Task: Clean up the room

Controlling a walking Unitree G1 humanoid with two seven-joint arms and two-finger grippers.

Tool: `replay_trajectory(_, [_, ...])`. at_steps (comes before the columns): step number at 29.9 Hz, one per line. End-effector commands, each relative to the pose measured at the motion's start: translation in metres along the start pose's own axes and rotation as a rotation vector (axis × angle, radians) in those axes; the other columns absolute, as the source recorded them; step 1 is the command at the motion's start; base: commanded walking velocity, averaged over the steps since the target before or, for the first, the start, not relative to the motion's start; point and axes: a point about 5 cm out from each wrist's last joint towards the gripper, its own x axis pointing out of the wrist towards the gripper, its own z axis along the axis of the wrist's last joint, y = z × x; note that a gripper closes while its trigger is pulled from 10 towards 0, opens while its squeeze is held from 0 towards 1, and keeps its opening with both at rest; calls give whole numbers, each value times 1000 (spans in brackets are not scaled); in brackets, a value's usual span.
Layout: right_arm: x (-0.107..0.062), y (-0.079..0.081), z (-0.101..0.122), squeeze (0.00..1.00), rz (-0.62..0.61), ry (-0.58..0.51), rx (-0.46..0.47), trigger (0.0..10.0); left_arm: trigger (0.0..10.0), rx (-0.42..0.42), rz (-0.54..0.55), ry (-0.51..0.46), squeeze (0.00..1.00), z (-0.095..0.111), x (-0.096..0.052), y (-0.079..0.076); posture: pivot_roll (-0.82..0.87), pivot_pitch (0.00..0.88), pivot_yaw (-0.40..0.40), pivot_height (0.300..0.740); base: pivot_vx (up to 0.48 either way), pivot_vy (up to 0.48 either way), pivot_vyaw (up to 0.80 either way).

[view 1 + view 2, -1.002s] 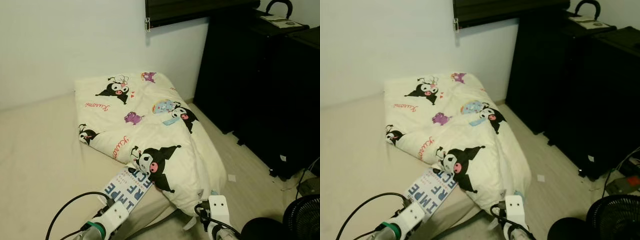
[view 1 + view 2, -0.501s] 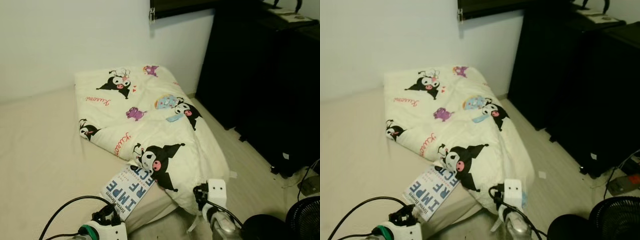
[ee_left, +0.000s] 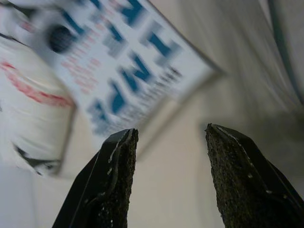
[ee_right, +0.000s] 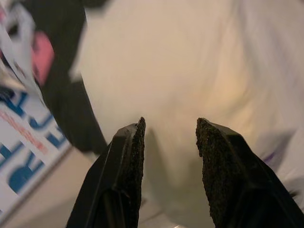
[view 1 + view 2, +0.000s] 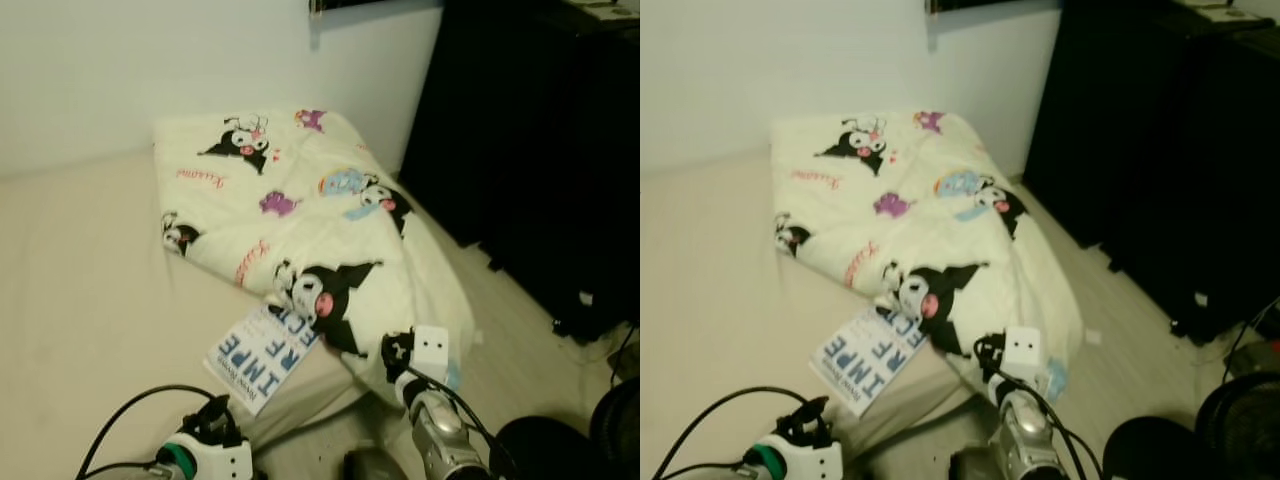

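On the mattress (image 5: 80,290) — book (image 5: 262,358) beside quilt (image 5: 310,220), grippers parted.

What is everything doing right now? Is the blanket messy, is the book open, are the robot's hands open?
Blanket: rumpled, heaped on the bed, one corner drooping over the edge.
Book: closed, lying flat on the mattress, partly tucked under the blanket.
Left gripper: open, holding nothing, pointed at the book.
Right gripper: open, holding nothing, close to the blanket.
Fan: on the floor; cannot tell if spinning.
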Motion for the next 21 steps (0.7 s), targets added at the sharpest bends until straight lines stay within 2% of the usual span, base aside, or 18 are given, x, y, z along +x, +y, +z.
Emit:
replay_trajectory(1, [-2,-2,-3,0,-12,11,19,10000,10000,28,-18,32,0,-8,-7,-5,-32,46,61,600,0,0,0])
replay_trajectory(9, [0,-2,2,0,-11,-16,50,10000,10000,134,66,43,0,-16,-10,0,-33,44,54,585,0,0,0])
replay_trajectory(10, [0,-2,3,0,-7,-19,54,10000,10000,151,82,33,596,-16,-10,1,-33,45,51,585,0,0,0])
replay_trajectory(11, [0,-2,3,0,-2,-23,57,10000,10000,164,98,23,1000,-16,-10,2,-32,44,49,585,0,0,0])
replay_trajectory(16, [0,-2,4,0,6,-27,57,10000,10000,189,134,-18,1000,-15,-10,7,-32,47,45,585,0,0,0])
replay_trajectory(20, [0,-2,5,0,11,-31,58,10000,10000,201,188,-142,1000,-3,-6,14,-34,52,42,585,0,0,0])
replay_trajectory(21, [0,-2,5,0,11,-31,58,10000,10000,201,188,-142,1000,-3,-6,14,-34,52,42,585,0,0,0])
